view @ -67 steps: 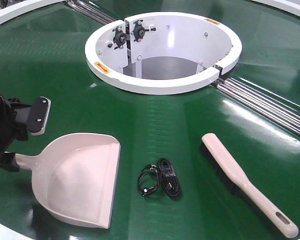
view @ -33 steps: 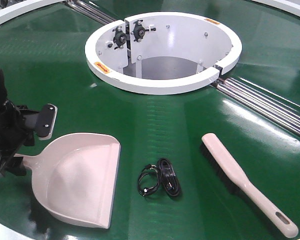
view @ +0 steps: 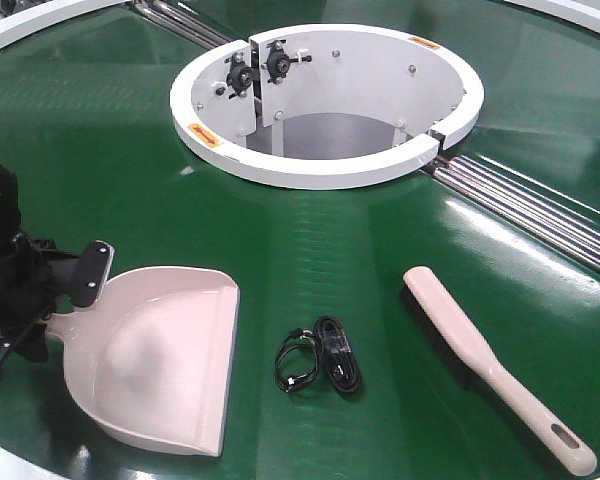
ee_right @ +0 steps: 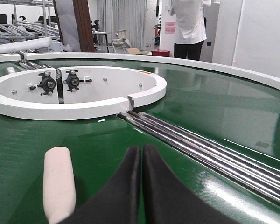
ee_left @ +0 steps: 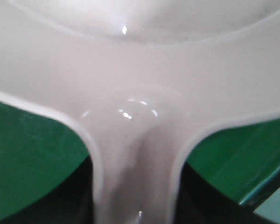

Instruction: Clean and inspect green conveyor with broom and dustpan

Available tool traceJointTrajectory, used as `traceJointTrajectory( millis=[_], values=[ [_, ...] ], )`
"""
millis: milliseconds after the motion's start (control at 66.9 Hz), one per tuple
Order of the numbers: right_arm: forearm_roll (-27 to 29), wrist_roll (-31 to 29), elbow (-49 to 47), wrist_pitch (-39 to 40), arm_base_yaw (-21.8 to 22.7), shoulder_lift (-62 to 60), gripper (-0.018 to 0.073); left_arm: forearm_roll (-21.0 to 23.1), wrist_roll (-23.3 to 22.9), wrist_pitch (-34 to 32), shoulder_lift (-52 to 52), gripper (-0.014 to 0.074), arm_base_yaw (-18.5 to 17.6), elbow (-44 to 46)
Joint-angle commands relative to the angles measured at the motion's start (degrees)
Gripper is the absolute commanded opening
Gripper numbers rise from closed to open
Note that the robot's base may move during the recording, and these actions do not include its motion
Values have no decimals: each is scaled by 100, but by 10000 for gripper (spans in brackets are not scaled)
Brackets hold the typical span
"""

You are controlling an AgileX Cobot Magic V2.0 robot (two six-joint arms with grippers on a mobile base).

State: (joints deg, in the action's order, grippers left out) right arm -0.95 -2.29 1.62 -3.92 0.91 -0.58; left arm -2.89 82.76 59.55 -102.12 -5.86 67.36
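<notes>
At the near left edge of the conveyor (view: 110, 150), your left gripper (view: 55, 310) sits astride the dustpan (view: 155, 350) handle, one finger on each side of the neck where it widens into the pan. The wrist view is blurred, but the fingers are clamped on the handle. Holding that low on the neck makes sense, I think: it gives control over the tilt of the lip. The pan lies flat on the belt with its open lip facing right, toward the cable.

Just right of the pan lies a small coil of black cable (view: 320, 365), apart from both tools. It seems to be the thing to sweep up, and it sits between pan and broom (view: 480, 355), so neither needs to travel far. The broom rests on its side near the right edge, bristles toward the cable and handle toward you, untouched. Your right gripper (ee_right: 141, 151) is pressed together and empty, and it hovers just beside the broom's rounded end. It will have to spread before it can take the handle.

Farther back, the steel rollers (view: 525, 205) cut diagonally across the belt on the right, a seam where bristles could catch. Beyond them stands the white hub (view: 310, 170), well clear of the work. Past the outer rim (ee_right: 224, 70) a person (ee_right: 189, 28) stands with back turned.
</notes>
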Motion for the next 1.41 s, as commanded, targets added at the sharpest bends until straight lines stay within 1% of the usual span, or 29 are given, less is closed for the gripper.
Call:
traceJointTrajectory(
  millis=[0,15,149,209,284,374,463,568,718,852,1136,1301,1390],
  values=[
    [4,-39,109,430,-9,-105,-9,289,9,-151,228,22,-28,106],
    [4,-39,109,430,-9,-105,-9,340,9,-169,228,-9,-28,106],
    [4,-39,109,430,-9,-105,-9,385,9,-152,268,-8,-77,118],
    [4,-39,109,430,-9,-105,-9,289,9,-95,312,-8,-130,131],
    [4,-39,109,430,-9,-105,-9,289,-10,-46,380,-8,-162,131],
    [4,-39,109,430,-9,-105,-9,61,-67,38,459,-8,-243,131],
    [4,-39,109,430,-9,-105,-9,-258,-297,136,519,-8,-335,126],
    [4,-39,109,430,-9,-105,-9,-447,-795,274,532,-8,-436,139],
    [4,-39,109,430,-9,-105,-9,-361,-1102,456,516,-8,-517,368],
    [4,-39,109,430,-9,-105,-9,-214,-1111,575,516,-8,-553,662],
    [4,-39,109,430,-9,-105,-9,-310,-1060,744,381,-8,-791,837],
    [4,-39,109,430,-9,-105,-9,-593,-1087,827,227,-8,-890,855],
    [4,-39,109,430,-9,-105,-9,-617,-1114,939,136,-8,-890,855]
  ],
)
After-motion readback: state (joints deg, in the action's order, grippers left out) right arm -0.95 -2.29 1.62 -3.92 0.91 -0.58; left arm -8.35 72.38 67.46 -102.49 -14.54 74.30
